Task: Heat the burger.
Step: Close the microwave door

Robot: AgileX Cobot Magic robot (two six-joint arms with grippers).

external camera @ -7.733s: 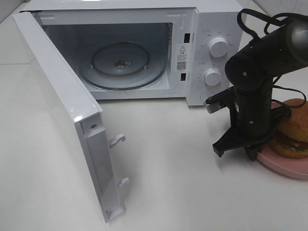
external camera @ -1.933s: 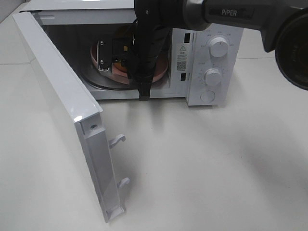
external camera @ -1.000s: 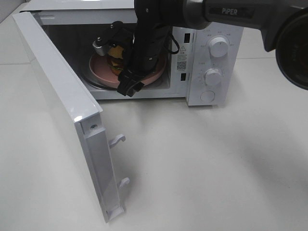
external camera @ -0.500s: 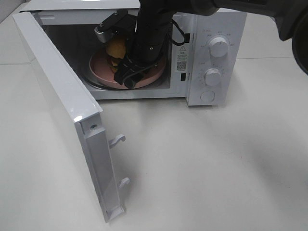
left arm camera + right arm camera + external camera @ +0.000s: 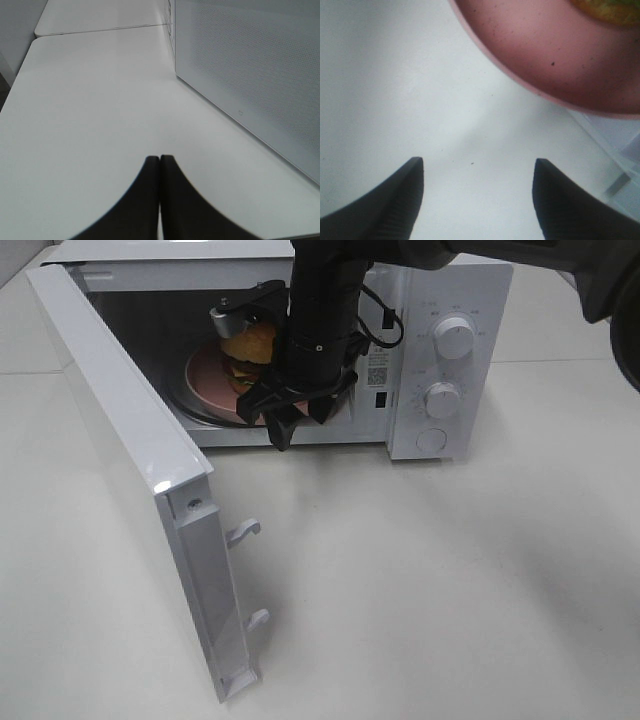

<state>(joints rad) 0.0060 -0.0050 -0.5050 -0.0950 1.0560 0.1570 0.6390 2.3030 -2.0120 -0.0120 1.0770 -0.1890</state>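
The burger (image 5: 248,344) with its golden bun sits on a pink plate (image 5: 208,376) on the glass turntable inside the open microwave (image 5: 440,300). My right gripper (image 5: 301,423) hangs at the front of the oven's opening, just outside the plate's near rim, open and holding nothing. In the right wrist view its two dark fingertips (image 5: 395,200) stand wide apart over the white surface. Beyond them lie the plate rim (image 5: 545,60) and a sliver of the burger (image 5: 605,10). My left gripper (image 5: 160,195) is shut and empty, well above the white table.
The microwave door (image 5: 130,450) is swung wide open toward the front left, with its latch hooks (image 5: 243,532) sticking out. Its outer face (image 5: 250,75) fills the side of the left wrist view. Two knobs (image 5: 452,338) and a button sit on the right panel.
The right gripper has moved from the right of the microwave to its front opening, leaving the plate and burger on the turntable. The left arm is still.
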